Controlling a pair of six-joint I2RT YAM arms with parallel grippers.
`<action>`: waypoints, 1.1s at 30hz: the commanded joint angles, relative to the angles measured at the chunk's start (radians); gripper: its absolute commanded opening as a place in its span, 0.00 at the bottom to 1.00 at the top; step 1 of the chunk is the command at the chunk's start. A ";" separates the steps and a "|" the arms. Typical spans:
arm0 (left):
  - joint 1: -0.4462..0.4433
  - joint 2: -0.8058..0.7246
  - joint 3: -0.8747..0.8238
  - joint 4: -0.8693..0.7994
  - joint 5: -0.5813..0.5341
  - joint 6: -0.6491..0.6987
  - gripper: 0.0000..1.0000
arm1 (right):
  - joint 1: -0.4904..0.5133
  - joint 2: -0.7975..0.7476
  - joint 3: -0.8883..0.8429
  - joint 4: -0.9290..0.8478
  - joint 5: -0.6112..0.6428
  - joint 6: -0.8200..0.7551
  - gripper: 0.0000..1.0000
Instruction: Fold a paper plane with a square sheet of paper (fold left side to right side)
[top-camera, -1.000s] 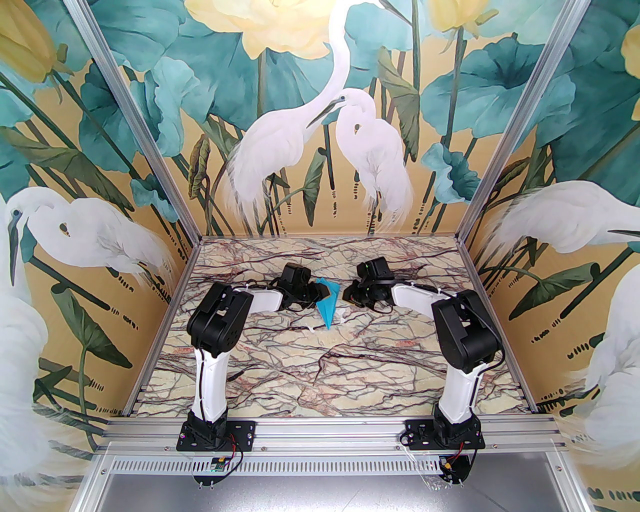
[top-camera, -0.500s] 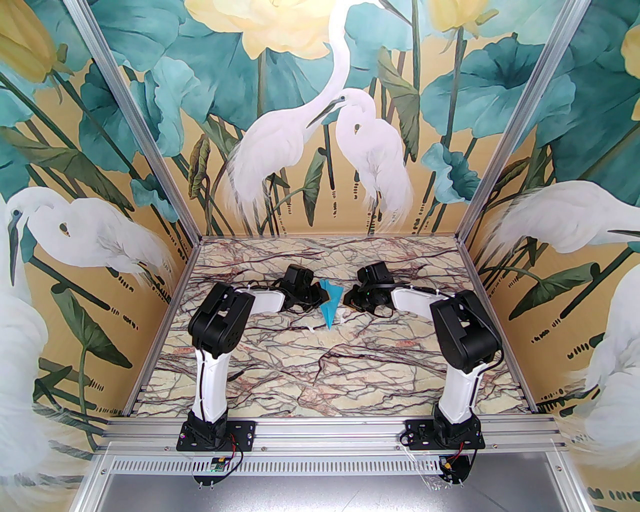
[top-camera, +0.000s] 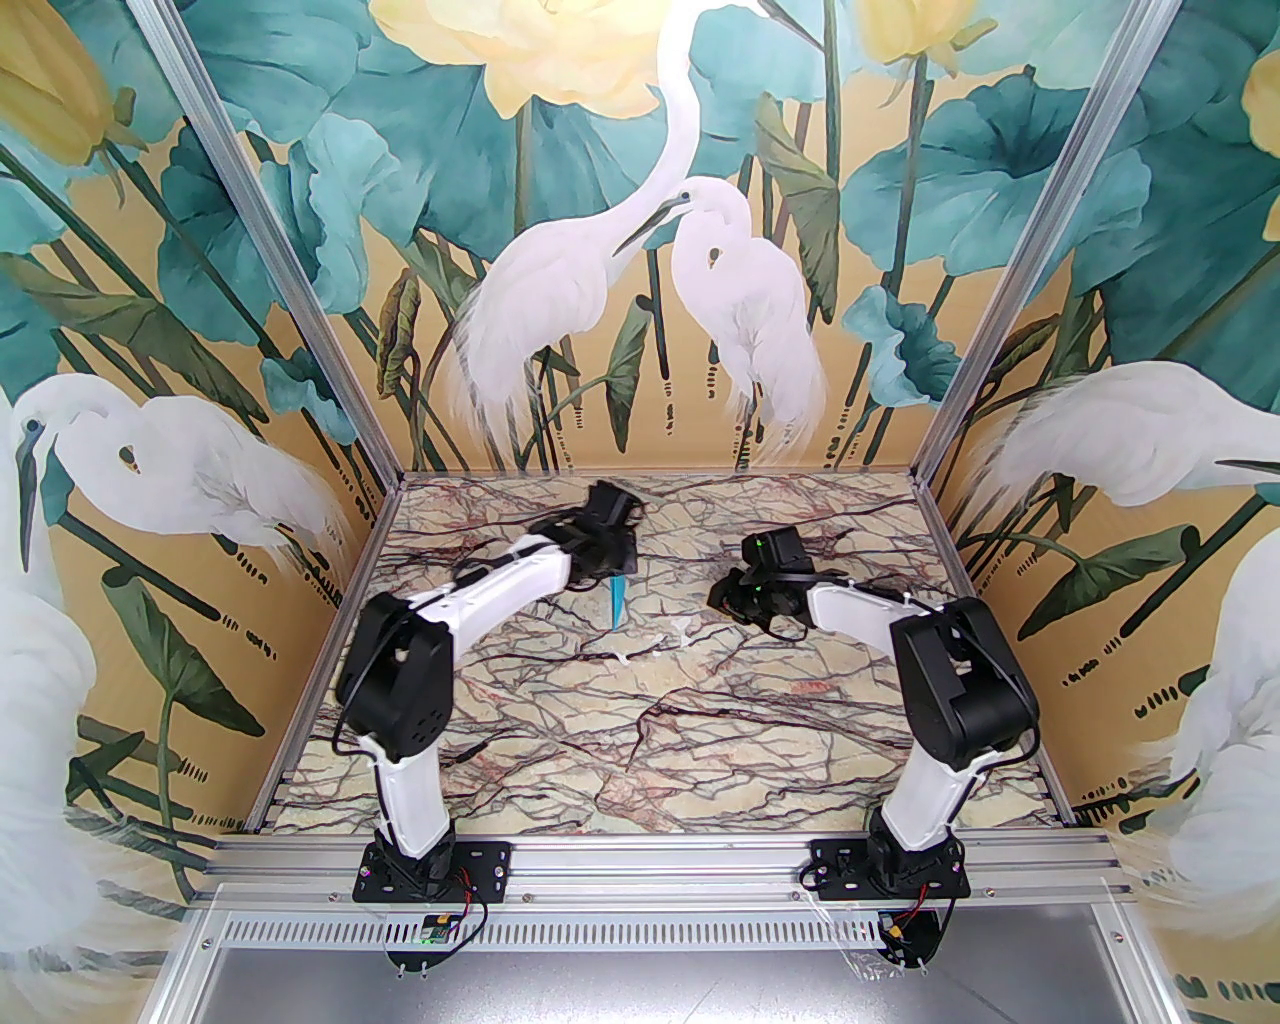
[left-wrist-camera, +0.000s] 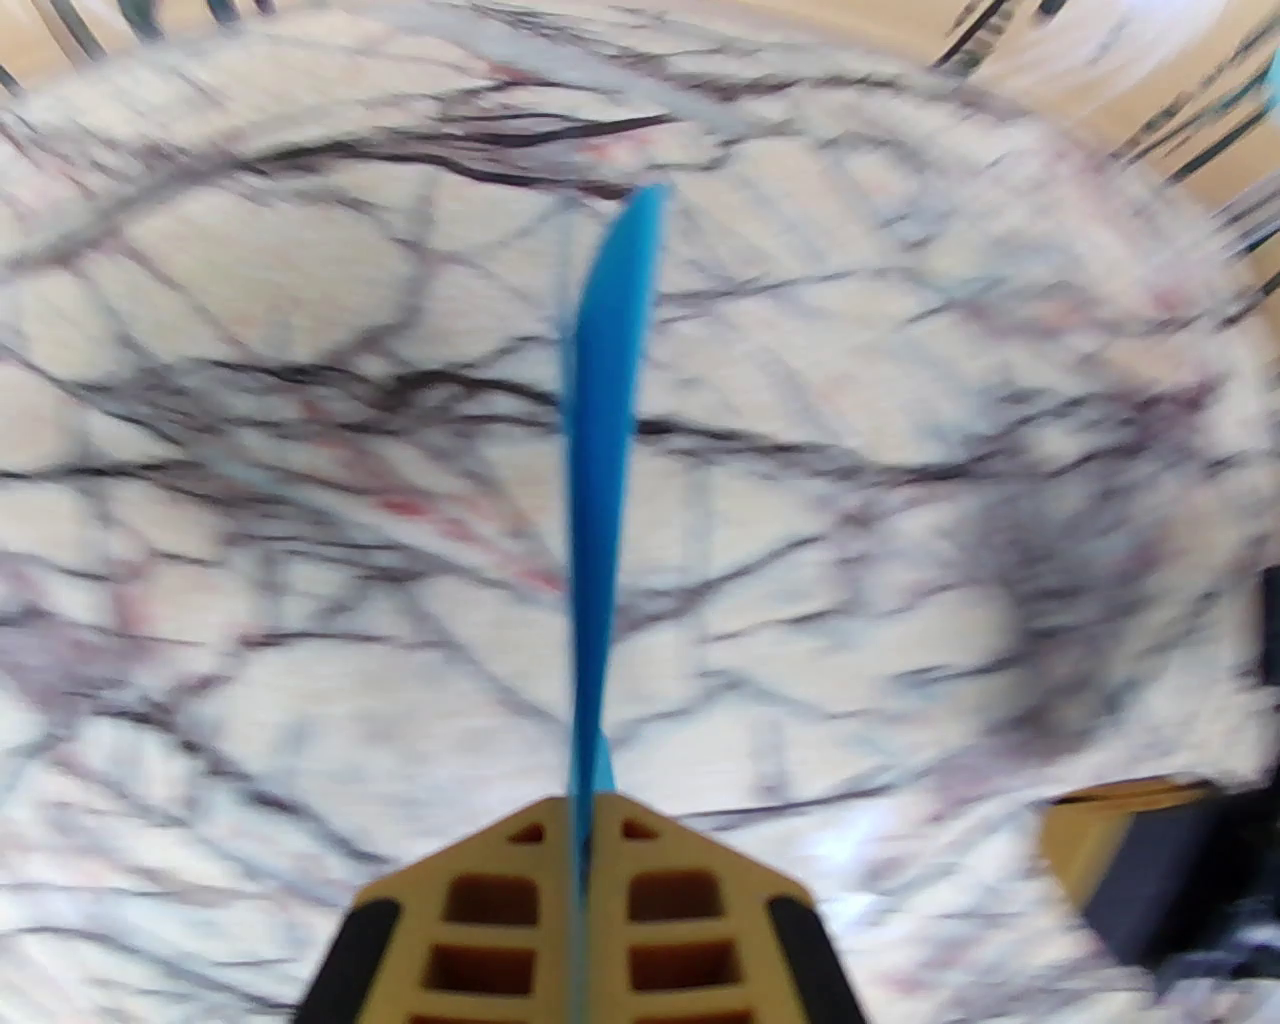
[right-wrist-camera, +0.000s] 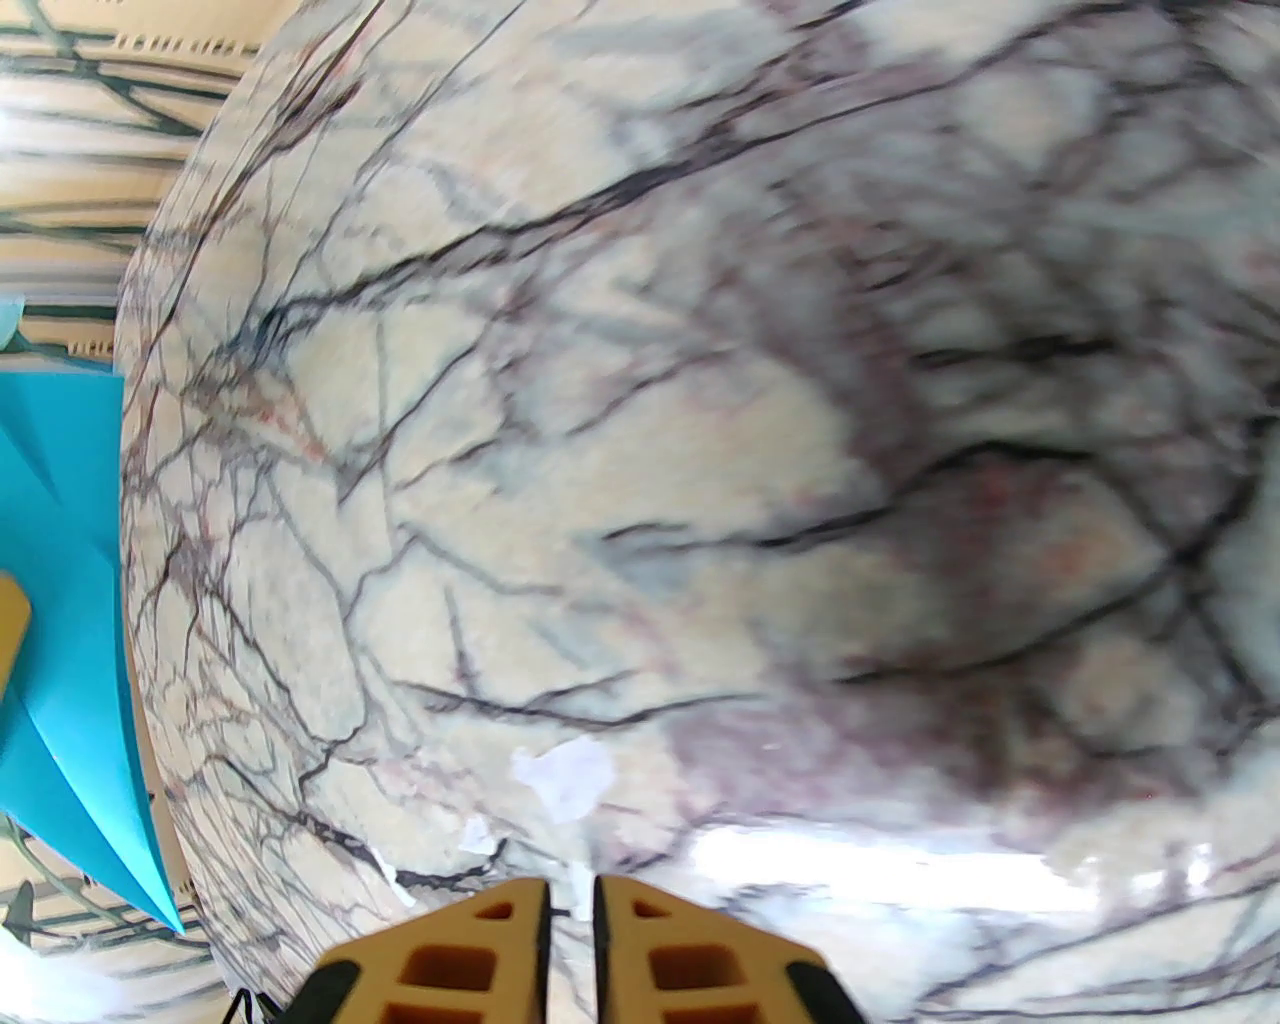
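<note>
Left claw (left-wrist-camera: 585, 815) clamps the paper plane (left-wrist-camera: 600, 450) edge-on, mid-frame; right claw (right-wrist-camera: 570, 900) nearly closed, empty. A thin pinch like that could let it slip or crumple!

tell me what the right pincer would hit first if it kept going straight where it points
Most likely the marble tabletop, near the small white scrap, though depth is unclear. The paper plane is well aside of the right pincer.

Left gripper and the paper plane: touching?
Touching. Left wrist view: the left gripper is shut on the paper plane, blue paper pinched between its jaws.
</note>
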 joint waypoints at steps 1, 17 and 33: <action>-0.075 0.153 0.073 -0.232 -0.344 0.084 0.00 | -0.011 -0.044 -0.023 0.008 0.028 0.013 0.16; -0.184 0.486 0.378 -0.411 -0.270 -0.003 0.32 | -0.038 -0.129 -0.091 -0.014 0.060 -0.001 0.17; -0.155 0.119 0.195 -0.195 0.275 -0.073 0.92 | -0.038 -0.107 -0.074 -0.001 0.020 0.001 0.18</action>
